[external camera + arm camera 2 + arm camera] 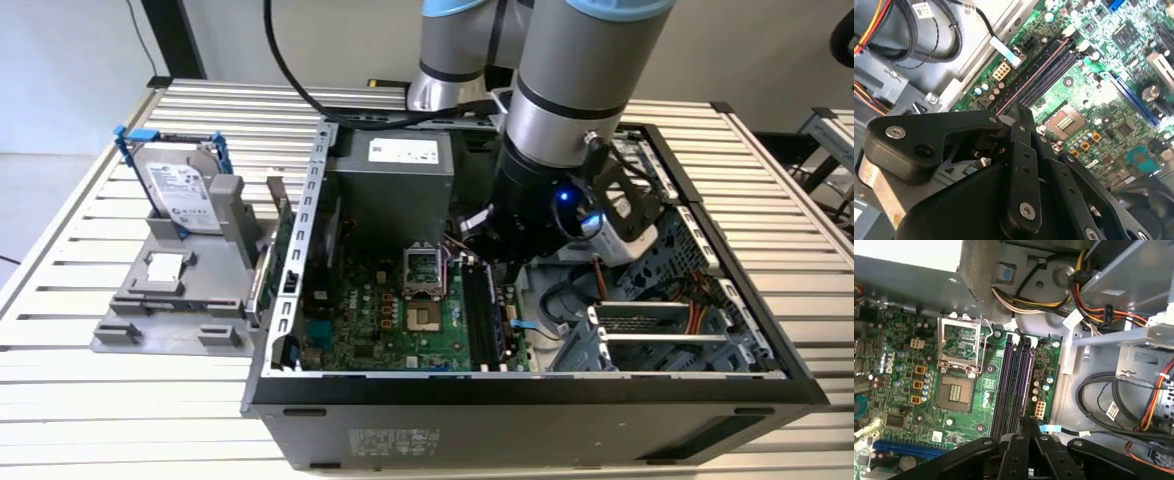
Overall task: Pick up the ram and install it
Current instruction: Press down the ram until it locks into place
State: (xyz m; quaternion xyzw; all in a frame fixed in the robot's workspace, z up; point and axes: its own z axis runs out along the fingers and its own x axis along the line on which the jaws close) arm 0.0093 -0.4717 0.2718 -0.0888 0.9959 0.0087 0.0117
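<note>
The gripper point(1027, 419) hangs low inside the open computer case point(534, 410), its black fingers point(1021, 112) drawn narrow and shut with nothing between them, at the end of the ram point(1024, 385). The ram shows in both wrist views as a thin dark strip seen edge-on. It runs out from the fingertips along the black memory slots point(1005, 385), in line with them. I cannot tell whether it is seated in a slot or only touching it. In the exterior view the ram point(475, 310) lies below the arm's wrist, just to the exterior view's right of the processor socket point(424, 270) on the green motherboard point(380, 325). White lettering is printed on the motherboard beside the socket and near a long blue slot point(904, 450), but apart from the DELL logo it is too small and blurred to make out. Bundled yellow, red and black wires point(1089, 310) carry small white tags whose print is likewise illegible. The grey power supply point(394, 190) at the back of the case bears a white label point(404, 150). Outside the case, well apart from the gripper at the exterior view's left, a grey holder point(134, 325) stands on the slatted table point(80, 400). It carries a silver hard drive point(180, 190) with a printed sticker in a blue bracket point(218, 150) and a small square chip point(164, 268).
</note>
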